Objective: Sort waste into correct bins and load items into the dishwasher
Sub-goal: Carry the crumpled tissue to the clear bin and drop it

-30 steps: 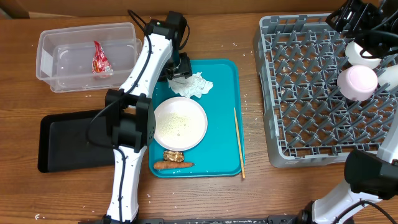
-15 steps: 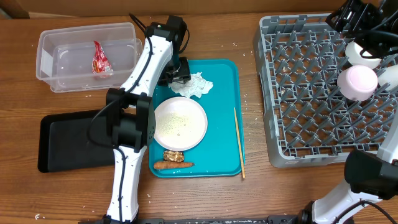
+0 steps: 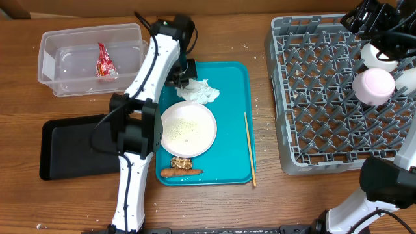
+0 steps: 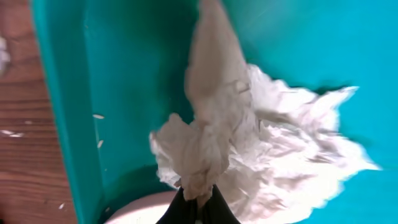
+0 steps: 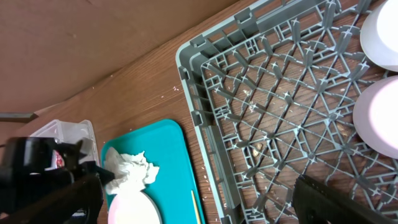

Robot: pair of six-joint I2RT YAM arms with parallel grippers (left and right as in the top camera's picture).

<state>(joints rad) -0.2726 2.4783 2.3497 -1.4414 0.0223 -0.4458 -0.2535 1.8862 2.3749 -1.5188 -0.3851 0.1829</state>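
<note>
My left gripper (image 3: 184, 79) (image 4: 198, 196) is shut on a pinched fold of the crumpled white napkin (image 3: 199, 92) (image 4: 273, 143), at the back left of the teal tray (image 3: 233, 78). On that tray also lie a white plate (image 3: 188, 129) sprinkled with rice grains, a brown food piece (image 3: 181, 162), an orange carrot stick (image 3: 181, 173) and a thin wooden stick (image 3: 249, 149). The red-and-white wrapper (image 3: 105, 62) lies in the clear tub (image 3: 49, 65). My right gripper (image 5: 198, 186) hangs open, high over the grey dish rack (image 3: 325, 97) (image 5: 249, 93), with nothing between its fingers.
A shallow black tray (image 3: 71, 146) sits at the front left, beside my left arm. In the rack's far right corner rest an upturned pale pink bowl (image 3: 374, 86) and a white dish (image 3: 376, 55), partly hidden by my right arm. Loose grains dot the wooden table.
My left gripper has gone from open to shut on the napkin's edge. The napkin is bunched and drawn slightly toward the gripper. The right arm has not moved.
</note>
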